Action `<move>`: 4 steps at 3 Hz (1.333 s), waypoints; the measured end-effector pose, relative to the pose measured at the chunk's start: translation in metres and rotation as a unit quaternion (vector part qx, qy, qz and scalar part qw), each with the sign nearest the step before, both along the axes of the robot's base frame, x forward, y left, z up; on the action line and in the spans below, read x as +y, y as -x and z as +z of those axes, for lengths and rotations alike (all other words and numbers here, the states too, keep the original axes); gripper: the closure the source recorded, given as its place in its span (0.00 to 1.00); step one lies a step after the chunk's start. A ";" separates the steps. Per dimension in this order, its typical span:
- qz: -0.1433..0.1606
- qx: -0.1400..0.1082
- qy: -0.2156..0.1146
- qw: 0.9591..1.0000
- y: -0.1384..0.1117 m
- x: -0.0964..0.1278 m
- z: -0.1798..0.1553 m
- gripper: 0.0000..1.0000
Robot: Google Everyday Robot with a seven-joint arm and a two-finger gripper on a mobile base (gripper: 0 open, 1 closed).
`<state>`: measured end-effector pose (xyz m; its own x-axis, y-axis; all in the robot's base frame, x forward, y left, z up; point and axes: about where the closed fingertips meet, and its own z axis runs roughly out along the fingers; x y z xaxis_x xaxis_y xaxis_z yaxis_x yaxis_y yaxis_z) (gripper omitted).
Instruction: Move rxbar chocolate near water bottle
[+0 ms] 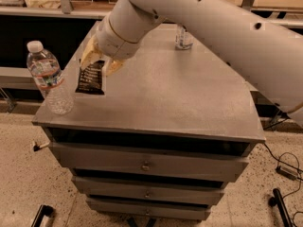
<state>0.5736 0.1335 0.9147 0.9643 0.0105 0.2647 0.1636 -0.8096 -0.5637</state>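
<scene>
The rxbar chocolate (pixel 91 78) is a flat black wrapper with pale text, hanging upright just above the left part of the grey cabinet top (pixel 175 93). My gripper (pixel 100 63) is shut on its top end, with pale fingers on either side. The water bottle (pixel 49 77) is clear with a white cap and a red-and-white label. It stands upright at the front left corner, a short way left of the bar.
A slimmer clear bottle (pixel 183 38) stands at the back of the top, partly behind my arm (pixel 213 27). Drawers (pixel 147 164) run below the top. Shelves lie behind. Cables and a dark bar lie on the floor at the right.
</scene>
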 end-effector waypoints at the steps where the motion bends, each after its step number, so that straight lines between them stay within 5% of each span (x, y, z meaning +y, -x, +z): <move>1: 0.015 0.003 0.002 1.000 0.004 0.009 -0.010 1.00; 3: 0.023 0.018 0.002 1.000 0.003 0.017 -0.027 0.97; 4: 0.019 0.018 0.011 1.000 -0.002 0.014 -0.034 0.67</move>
